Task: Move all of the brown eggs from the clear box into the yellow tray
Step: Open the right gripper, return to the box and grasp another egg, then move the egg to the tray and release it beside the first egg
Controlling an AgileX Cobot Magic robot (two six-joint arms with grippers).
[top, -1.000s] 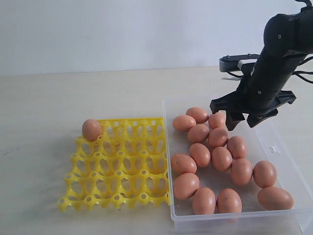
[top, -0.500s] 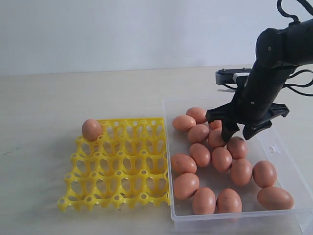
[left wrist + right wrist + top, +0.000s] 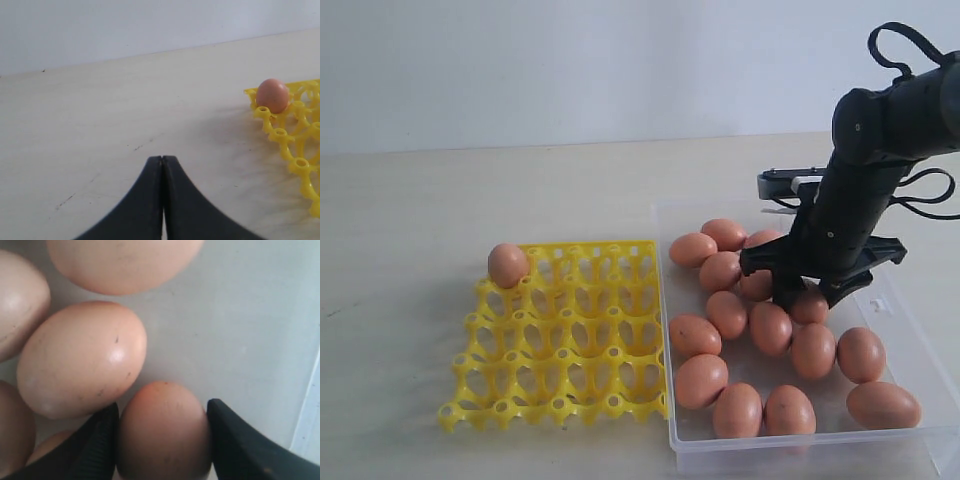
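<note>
Right claw (image 3: pixel 807 292) is down in the clear box (image 3: pixel 800 450), jaws spread, straddling one brown egg (image 3: pixel 162 432). A neighbour egg (image 3: pixel 82 357) lies just beside one finger. Advice: close gently on the egg's waist, lift straight up. Yellow tray (image 3: pixel 560 340) sits well apart from this claw, holding a seated egg (image 3: pixel 507 265). Left claw (image 3: pixel 162 165) clenched, empty.

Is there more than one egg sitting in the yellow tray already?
No, only one brown egg sits in the yellow tray, at one corner, and all the rest of it is bare.
</note>
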